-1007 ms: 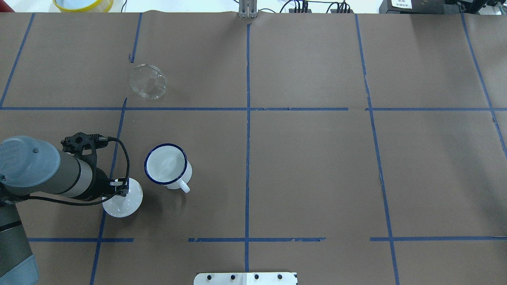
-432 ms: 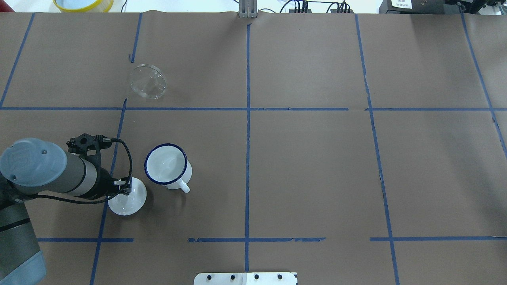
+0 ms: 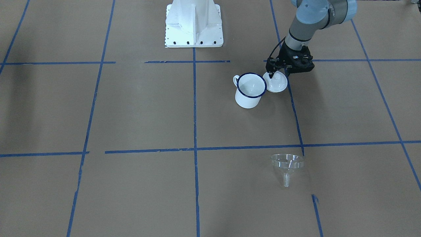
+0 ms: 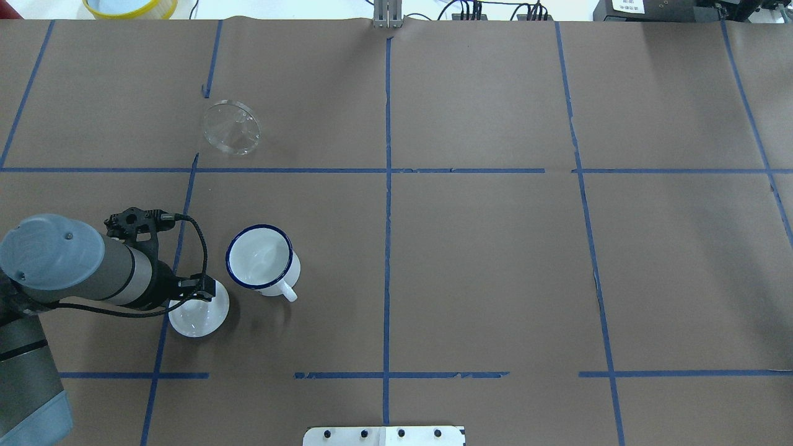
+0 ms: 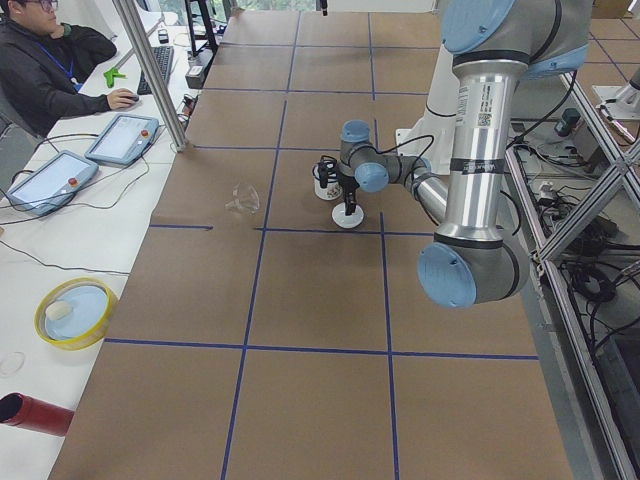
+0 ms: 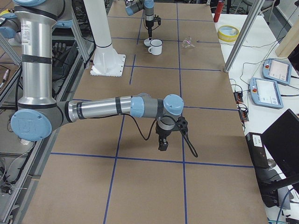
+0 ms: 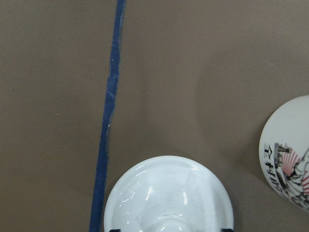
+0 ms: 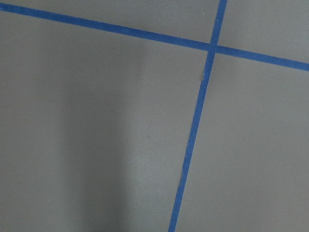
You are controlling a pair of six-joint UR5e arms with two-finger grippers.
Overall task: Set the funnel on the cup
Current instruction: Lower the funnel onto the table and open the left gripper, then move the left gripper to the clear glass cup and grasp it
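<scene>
The clear funnel lies on its side on the brown paper, far from both grippers; it also shows in the front view. The white cup with a dark blue rim stands upright and empty, also in the front view. My left gripper hangs just left of the cup, over a round white knobbed lid that rests on the table. In the left wrist view the lid fills the bottom, with the finger ends spread wide on either side of its knob. My right gripper hovers over bare paper; I cannot tell its state.
The robot's white base plate sits at the near table edge. A yellow-rimmed bowl is beyond the far edge. An operator and tablets are off the table's far side, beside a metal post.
The left gripper carried the lid slightly towards the cup and down onto the table. Its fingers now stand wider apart than before, and the lid rests free.
</scene>
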